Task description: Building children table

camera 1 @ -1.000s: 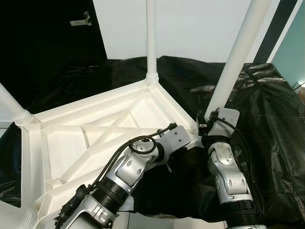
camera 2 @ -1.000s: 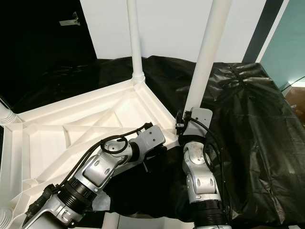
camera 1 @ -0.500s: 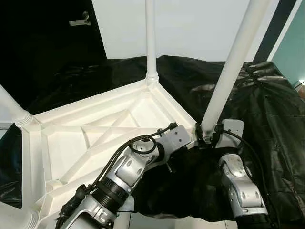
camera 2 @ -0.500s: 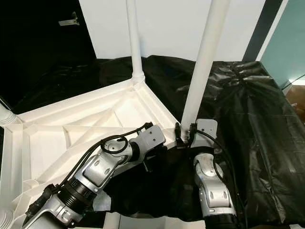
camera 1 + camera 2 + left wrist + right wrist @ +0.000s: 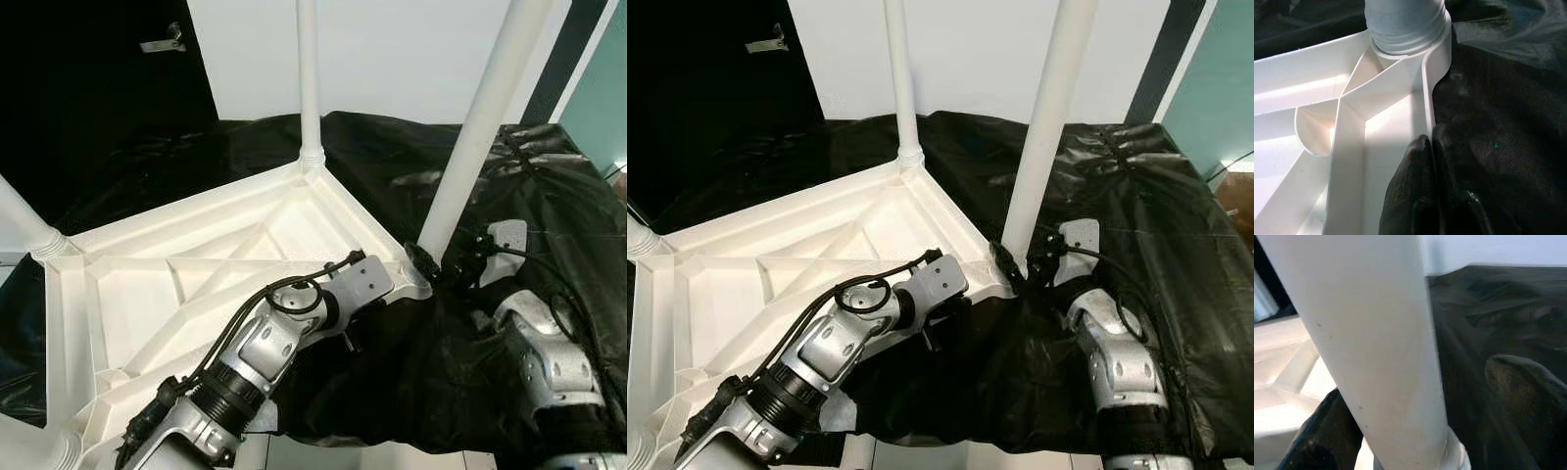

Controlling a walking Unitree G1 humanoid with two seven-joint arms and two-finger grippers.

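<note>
A white plastic children's table (image 5: 196,264) lies upside down on a black sheet, with its legs pointing up. The near right leg (image 5: 470,137) stands in its corner socket, leaning slightly. My right gripper (image 5: 436,266) is open around the base of this leg. In the right wrist view the leg (image 5: 1376,333) rises between the fingers (image 5: 1528,396), one finger close to it and the other well apart. My left gripper (image 5: 1431,139) is shut on the table's rim (image 5: 1426,98), just short of that corner socket (image 5: 1405,29).
Three more legs stand in the far corner (image 5: 310,78), the left corner (image 5: 24,225) and the near left corner (image 5: 29,450). Crumpled black sheet (image 5: 549,196) spreads to the right. A dark door with a handle (image 5: 165,41) and a white wall lie behind.
My right arm has swung out to the right, with its fingers still at the leg's base. The left arm and the table have not moved.
</note>
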